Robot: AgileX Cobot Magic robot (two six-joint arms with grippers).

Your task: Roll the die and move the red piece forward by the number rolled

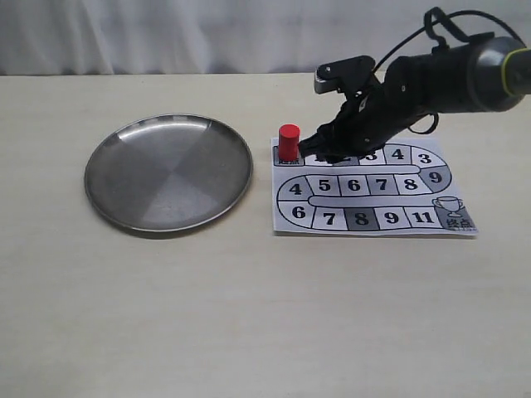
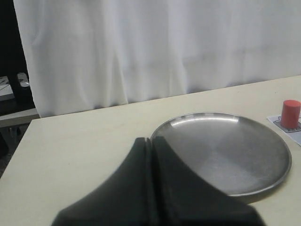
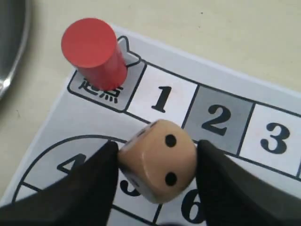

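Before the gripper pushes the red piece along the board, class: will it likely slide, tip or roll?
The red piece stands upright, a cylinder taller than wide, so a push near its top would probably tip it. Lying down, its round side would likely roll. It looks rigid; the thin paper board beneath might shift with it.

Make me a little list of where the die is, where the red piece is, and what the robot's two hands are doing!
die: between the right gripper's opening fingers, over the board, a two-pip face showing
red piece: upright on the start square, next to square 1
right gripper: opening around the die
left gripper: shut, holding nothing, facing the plate
plate: metal, left of the board, nothing in it
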